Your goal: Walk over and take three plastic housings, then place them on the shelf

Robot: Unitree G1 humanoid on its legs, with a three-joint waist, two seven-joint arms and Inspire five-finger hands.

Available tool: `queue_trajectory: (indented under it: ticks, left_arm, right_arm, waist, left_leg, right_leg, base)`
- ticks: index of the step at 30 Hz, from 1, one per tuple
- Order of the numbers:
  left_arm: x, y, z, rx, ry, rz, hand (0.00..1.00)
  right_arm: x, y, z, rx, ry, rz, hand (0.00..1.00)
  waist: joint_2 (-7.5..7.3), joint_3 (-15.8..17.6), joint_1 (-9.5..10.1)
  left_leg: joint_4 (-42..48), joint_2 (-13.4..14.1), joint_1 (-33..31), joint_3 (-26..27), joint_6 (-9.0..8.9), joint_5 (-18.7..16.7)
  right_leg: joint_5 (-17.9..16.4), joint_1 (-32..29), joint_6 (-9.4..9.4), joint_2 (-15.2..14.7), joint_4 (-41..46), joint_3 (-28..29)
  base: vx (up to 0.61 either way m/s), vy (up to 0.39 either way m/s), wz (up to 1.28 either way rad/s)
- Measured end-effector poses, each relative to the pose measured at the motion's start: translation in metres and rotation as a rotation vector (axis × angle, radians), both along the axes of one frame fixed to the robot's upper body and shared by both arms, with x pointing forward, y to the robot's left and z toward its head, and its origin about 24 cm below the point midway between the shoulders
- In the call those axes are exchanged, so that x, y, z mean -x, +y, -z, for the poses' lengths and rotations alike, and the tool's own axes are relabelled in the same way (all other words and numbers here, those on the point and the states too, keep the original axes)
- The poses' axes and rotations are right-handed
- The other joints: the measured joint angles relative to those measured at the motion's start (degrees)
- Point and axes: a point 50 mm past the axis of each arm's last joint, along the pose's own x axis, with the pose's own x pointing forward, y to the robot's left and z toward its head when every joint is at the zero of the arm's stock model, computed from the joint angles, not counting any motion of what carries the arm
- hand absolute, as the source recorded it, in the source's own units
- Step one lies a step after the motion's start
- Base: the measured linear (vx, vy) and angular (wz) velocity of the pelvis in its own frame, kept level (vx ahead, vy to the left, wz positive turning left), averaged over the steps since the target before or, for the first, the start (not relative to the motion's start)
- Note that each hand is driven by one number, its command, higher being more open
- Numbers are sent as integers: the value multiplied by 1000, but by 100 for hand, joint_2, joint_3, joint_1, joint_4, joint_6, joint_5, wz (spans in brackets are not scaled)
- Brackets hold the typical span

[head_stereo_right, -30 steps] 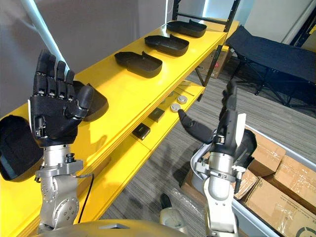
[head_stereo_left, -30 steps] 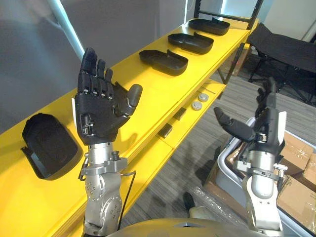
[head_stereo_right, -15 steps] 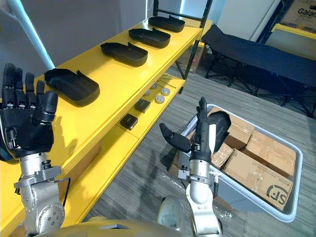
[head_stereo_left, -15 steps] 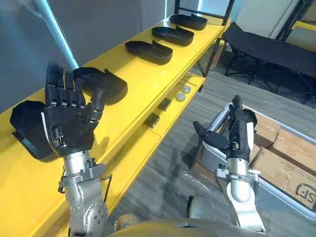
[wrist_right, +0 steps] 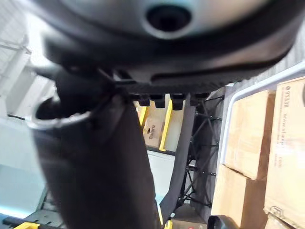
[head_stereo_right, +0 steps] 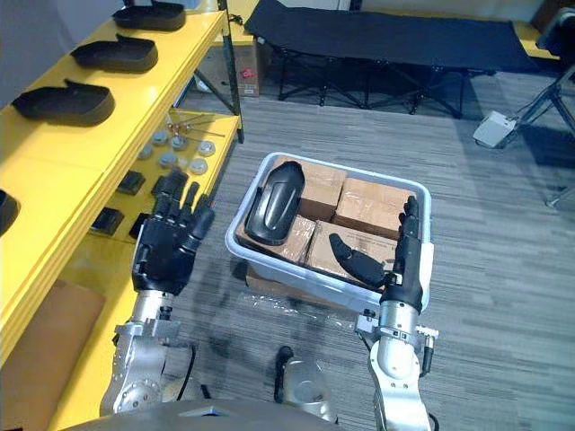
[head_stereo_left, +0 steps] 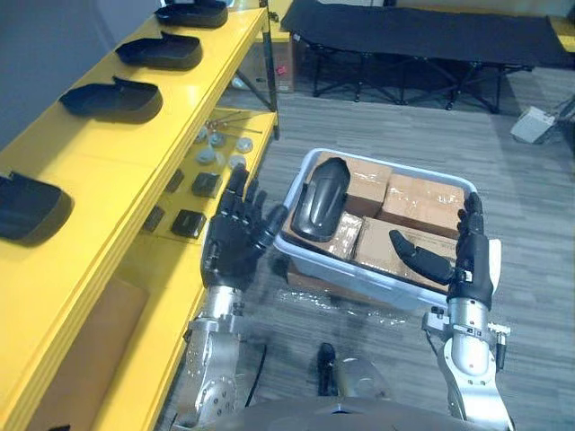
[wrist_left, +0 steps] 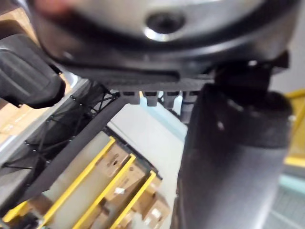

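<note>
One black plastic housing (head_stereo_left: 318,198) lies on cardboard boxes inside a pale bin (head_stereo_left: 334,268) on the floor ahead. Several more black housings (head_stereo_left: 111,97) rest in a row along the top of the yellow shelf (head_stereo_left: 99,189) at the left. My left hand (head_stereo_left: 235,238) is raised between the shelf and the bin, fingers straight and holding nothing. My right hand (head_stereo_left: 460,261) is held up over the bin's near right corner, open and empty, with its thumb (head_stereo_right: 353,259) pointing across the boxes.
Cardboard boxes (head_stereo_right: 377,206) fill the bin. Small round discs (head_stereo_left: 216,154) and black blocks (head_stereo_left: 189,222) sit on the shelf's lower level. A black folding cot (head_stereo_left: 422,27) stands across the back. A small white device (head_stereo_right: 495,128) lies on the grey floor at the far right.
The camera has swung right and down, from the shelf top to the bin on the floor. Both hands stay open and empty and now show lower and smaller.
</note>
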Motion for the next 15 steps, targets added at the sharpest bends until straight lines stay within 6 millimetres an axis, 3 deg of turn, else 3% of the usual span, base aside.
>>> queue_trajectory:
  ticks: [1,3,4,7,9,12,13,15]
  left_arm:
    - [0,-1,-1,-3,-14,19,100]
    - [0,-2,-2,-9,-34,40,100]
    - [-1,-3,-2,-21,-34,60,100]
    - [-6,-9,-5,-55,-48,138,100]
    - [-11,-9,-8,-112,-65,162,100]
    - [-24,-9,-22,-180,-133,206,100]
    - [-28,-10,-26,-189,-149,216,100]
    - [-33,-10,-32,-204,-175,230,100]
  right_arm:
    - [-2,-2,11,-7,38,34,100]
    - [-11,-5,24,-11,82,76,100]
    - [-20,-7,35,-19,127,106,100]
    - [-37,-12,49,-67,190,168,100]
    - [-53,-16,48,-96,188,206,100]
    - [-95,-31,22,-110,105,302,100]
    - [-109,-39,10,-96,79,313,100]
    - [-136,-58,-25,-120,4,336,100]
  waist:
    - [86,-55,92]
    - [205,-129,204]
    - [224,-141,303]
    - [239,-136,396]
    - [144,-64,422]
    - [-26,239,563]
    - [-26,360,631]
    - [35,632,852]
  left_leg:
    - [-409,-207,-22,-150,18,44]
    - [-925,-351,-70,-191,82,368]
    - [-1113,-428,-11,-92,-41,586]
    - [-1279,-653,-67,-69,91,687]
    - [-1281,-769,-133,-137,173,709]
    - [-1236,-873,-408,-221,317,769]
    - [-1160,-884,-511,-219,333,770]
    - [-900,-897,-825,-280,377,733]
  right_leg:
    - [85,3,85,-1,-95,30]
    - [111,-137,127,0,-67,107]
    - [143,-211,181,-53,-63,203]
    - [330,-296,334,-273,-126,113]
    - [420,-252,410,-384,-278,14]
    - [611,-265,471,-562,-672,-354]
    - [610,-283,466,-684,-704,-691]
    - [995,-313,456,-753,-918,-1076]
  base:
    - [50,63,-19]
    - [45,105,-26]
    - [65,176,-27]
    - [43,143,2]
    - [0,159,24]
    - [-86,143,19]
    - [-115,134,4]
    - [-115,105,13]
